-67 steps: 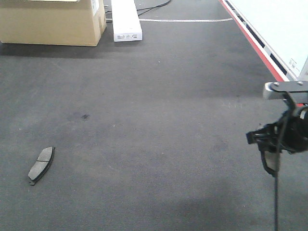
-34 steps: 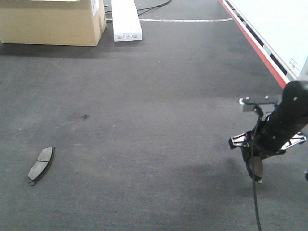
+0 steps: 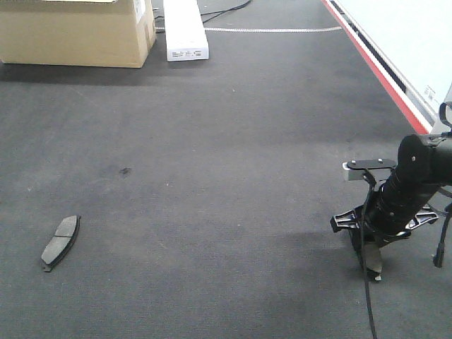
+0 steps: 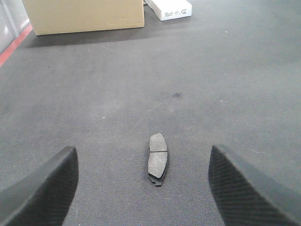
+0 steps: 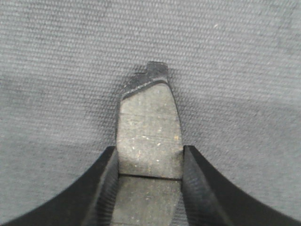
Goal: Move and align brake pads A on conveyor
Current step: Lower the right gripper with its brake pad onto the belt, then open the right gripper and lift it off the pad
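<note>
One brake pad A (image 3: 60, 242) lies flat on the dark grey conveyor (image 3: 226, 155) at the front left. In the left wrist view this brake pad (image 4: 158, 159) lies lengthwise ahead of my left gripper (image 4: 142, 153), which is open wide; the pad is between the lines of the two fingers and touches neither. At the right, my right gripper (image 3: 372, 251) points down, shut on a second brake pad (image 5: 148, 127). Both fingers press its long edges near the groove. That pad's lower end (image 3: 376, 272) is at or just above the belt; I cannot tell which.
A cardboard box (image 3: 70, 32) and a long white box (image 3: 185, 32) stand at the far left end of the belt. A red rail (image 3: 374, 67) runs along the right edge. A black cable (image 3: 369, 304) hangs from the right arm.
My right arm has moved left and down with its brake pad, bringing the pad's lower end close to the belt. The pad at the left has not moved.
</note>
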{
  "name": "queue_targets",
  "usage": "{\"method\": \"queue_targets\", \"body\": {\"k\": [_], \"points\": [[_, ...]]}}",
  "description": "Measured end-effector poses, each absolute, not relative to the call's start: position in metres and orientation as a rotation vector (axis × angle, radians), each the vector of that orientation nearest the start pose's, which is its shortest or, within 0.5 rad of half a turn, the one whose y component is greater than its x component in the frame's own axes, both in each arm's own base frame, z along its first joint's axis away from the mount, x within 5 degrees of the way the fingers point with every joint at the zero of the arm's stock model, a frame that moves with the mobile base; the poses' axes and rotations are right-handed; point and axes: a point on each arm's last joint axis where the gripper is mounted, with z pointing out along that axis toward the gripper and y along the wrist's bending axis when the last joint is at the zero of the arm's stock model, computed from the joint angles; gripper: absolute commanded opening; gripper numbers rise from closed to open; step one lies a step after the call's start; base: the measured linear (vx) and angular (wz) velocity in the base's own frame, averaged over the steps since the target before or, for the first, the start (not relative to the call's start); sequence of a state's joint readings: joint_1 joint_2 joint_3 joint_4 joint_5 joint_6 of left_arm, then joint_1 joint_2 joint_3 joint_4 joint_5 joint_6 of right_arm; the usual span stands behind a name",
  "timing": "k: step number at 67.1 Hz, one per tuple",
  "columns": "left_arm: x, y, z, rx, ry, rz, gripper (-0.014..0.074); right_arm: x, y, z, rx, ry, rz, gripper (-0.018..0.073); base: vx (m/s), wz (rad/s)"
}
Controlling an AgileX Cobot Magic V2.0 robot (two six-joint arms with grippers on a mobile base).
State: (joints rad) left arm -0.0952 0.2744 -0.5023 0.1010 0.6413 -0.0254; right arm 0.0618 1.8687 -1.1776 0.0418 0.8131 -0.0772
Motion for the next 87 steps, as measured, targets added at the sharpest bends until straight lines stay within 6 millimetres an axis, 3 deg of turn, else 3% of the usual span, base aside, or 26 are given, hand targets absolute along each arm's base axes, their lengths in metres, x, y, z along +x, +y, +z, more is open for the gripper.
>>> {"method": "queue_targets", "body": {"k": [10,24,32,41,51,64,73,78,87], "points": [[0.057,0.000,0.306,0.102,1.891,0.030,0.0535,0.352,0.024,0.167,-0.170,2.981,0.044,0.0212,0.00,0.00],[0.057,0.000,0.306,0.102,1.891,0.030,0.0535,0.353,0.024,0.169,-0.170,2.971,0.043,0.0542,0.00,0.00],[0.057,0.000,0.306,0.102,1.891,0.030,0.0535,0.354,0.024,0.170,-0.170,2.959,0.042,0.0615,0.00,0.00],[0.057,0.000,0.306,0.102,1.891,0.030,0.0535,0.352,0.024,0.182,-0.168,2.925,0.043,0.0607,0.00,0.00],[0.057,0.000,0.306,0.102,1.891,0.030,0.0535,0.347,0.024,0.217,-0.156,2.801,0.050,0.0580,0.00,0.00],[0.057,0.000,0.306,0.102,1.891,0.030,0.0535,0.321,0.023,0.290,-0.143,2.562,0.053,0.0577,0.00,0.00],[0.057,0.000,0.306,0.102,1.891,0.030,0.0535,0.286,0.021,0.343,-0.135,2.385,0.056,0.0577,0.00,0.00],[0.057,0.000,0.306,0.102,1.891,0.030,0.0535,0.256,0.019,0.369,-0.129,2.255,0.054,0.0577,0.00,0.00],[0.057,0.000,0.306,0.102,1.891,0.030,0.0535,0.206,0.016,0.386,-0.115,2.057,0.050,0.0577,0.00,0.00]]}}
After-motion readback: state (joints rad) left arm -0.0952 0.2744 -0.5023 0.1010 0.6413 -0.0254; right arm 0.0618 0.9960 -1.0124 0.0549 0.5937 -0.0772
